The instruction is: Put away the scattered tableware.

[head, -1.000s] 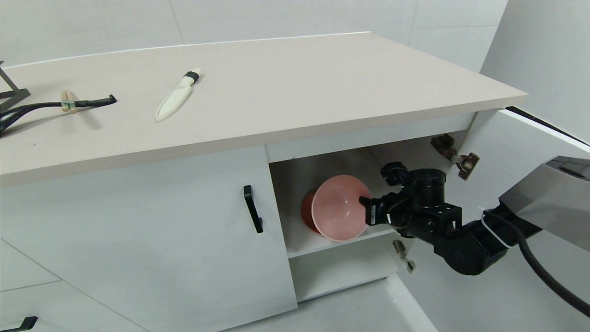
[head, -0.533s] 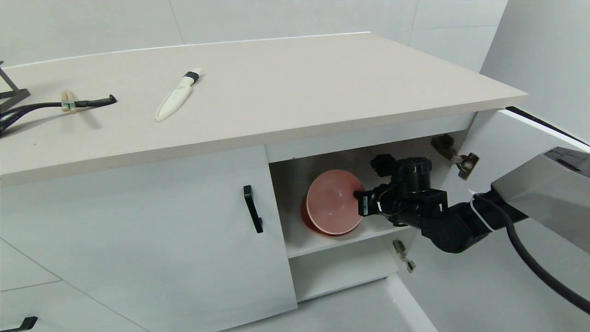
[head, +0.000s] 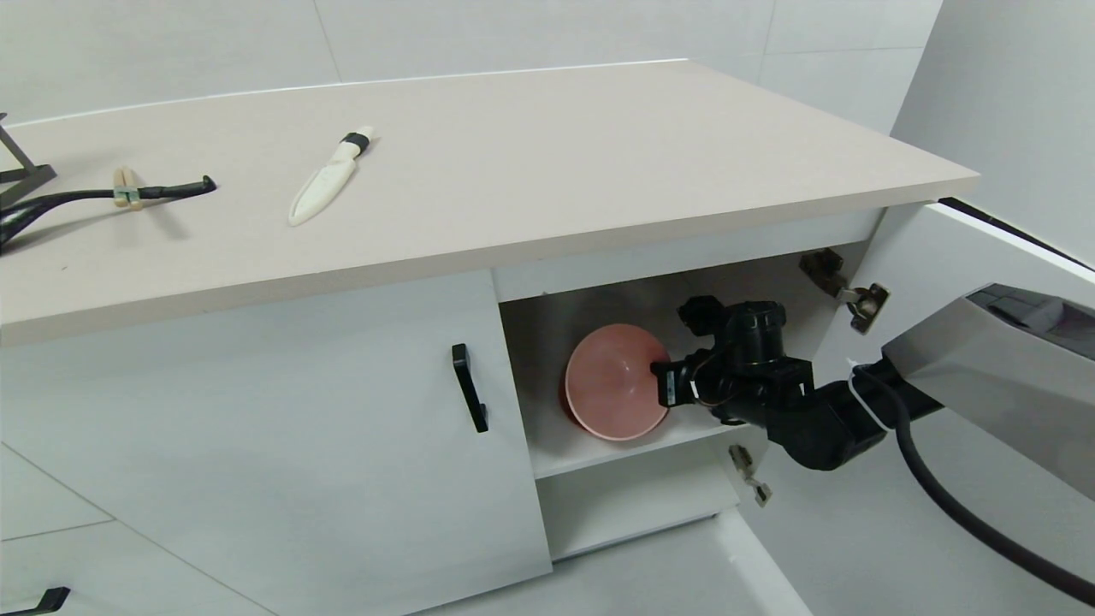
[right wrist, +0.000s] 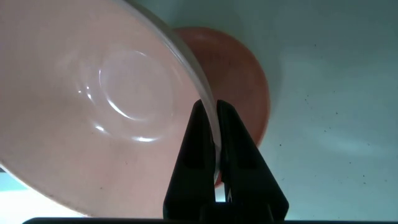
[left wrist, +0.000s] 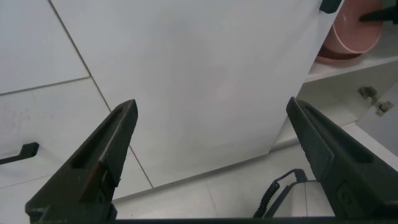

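Observation:
My right gripper (head: 665,385) is inside the open cabinet, shut on the rim of a pink bowl (head: 612,392) held on edge above the upper shelf (head: 599,452). The right wrist view shows the bowl's inside (right wrist: 106,112) and its rim pinched between the black fingers (right wrist: 214,162). Behind it sits a darker red plate (right wrist: 245,93), its edge peeking out (head: 565,395). My left gripper (left wrist: 211,155) hangs open low in front of the closed cabinet door, holding nothing. A cream knife (head: 329,175) and a black-handled utensil (head: 128,193) lie on the countertop.
The cabinet's right door (head: 949,257) stands open with hinges (head: 855,299) exposed near my right arm. The left door (head: 342,411) is closed, with a black handle (head: 470,387). A lower shelf (head: 633,505) lies beneath. A black rack edge (head: 17,167) stands at the counter's far left.
My right gripper has carried the pink bowl deeper into the cabinet, leftward over the red plate. Nothing on the countertop has moved.

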`<state>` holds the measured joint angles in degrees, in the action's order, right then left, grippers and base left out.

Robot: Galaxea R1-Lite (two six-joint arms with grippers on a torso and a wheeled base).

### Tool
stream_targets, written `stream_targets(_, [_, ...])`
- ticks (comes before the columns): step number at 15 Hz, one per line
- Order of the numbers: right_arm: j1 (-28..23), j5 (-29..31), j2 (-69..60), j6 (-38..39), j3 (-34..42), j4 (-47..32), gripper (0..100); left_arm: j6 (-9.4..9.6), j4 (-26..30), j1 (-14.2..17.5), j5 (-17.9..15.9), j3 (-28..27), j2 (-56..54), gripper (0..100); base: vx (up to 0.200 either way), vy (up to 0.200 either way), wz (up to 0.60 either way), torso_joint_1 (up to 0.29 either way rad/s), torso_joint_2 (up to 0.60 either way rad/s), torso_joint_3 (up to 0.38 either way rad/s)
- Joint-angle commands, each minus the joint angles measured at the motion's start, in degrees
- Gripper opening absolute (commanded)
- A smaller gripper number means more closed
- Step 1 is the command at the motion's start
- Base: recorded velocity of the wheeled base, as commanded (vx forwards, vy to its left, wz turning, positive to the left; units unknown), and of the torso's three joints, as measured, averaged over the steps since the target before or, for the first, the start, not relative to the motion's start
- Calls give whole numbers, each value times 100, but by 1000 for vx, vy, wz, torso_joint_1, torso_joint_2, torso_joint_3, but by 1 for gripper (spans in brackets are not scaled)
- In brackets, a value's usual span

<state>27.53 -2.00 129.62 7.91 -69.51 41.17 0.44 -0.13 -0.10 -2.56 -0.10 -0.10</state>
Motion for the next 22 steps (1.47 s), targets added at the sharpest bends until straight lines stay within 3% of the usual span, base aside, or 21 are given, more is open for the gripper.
stream_targets(1, [-10,7,19,0,8,5,0,0,-4,1,19,1,10,100,0,0,0,0,0,0])
stream_targets(18, [-125,200,230,-141,122,339,0,-88,13,19,80,1,10,100,0,0,0,0,0,0])
stream_targets(19, [-116,200,230,-141,122,339,100,-88,13,19,80,-8,10,100,0,0,0,0,0,0])
stream_targets(22, [-28,200,204,-281,140,348,100,-88,13,19,80,-8,10,100,0,0,0,0,0,0])
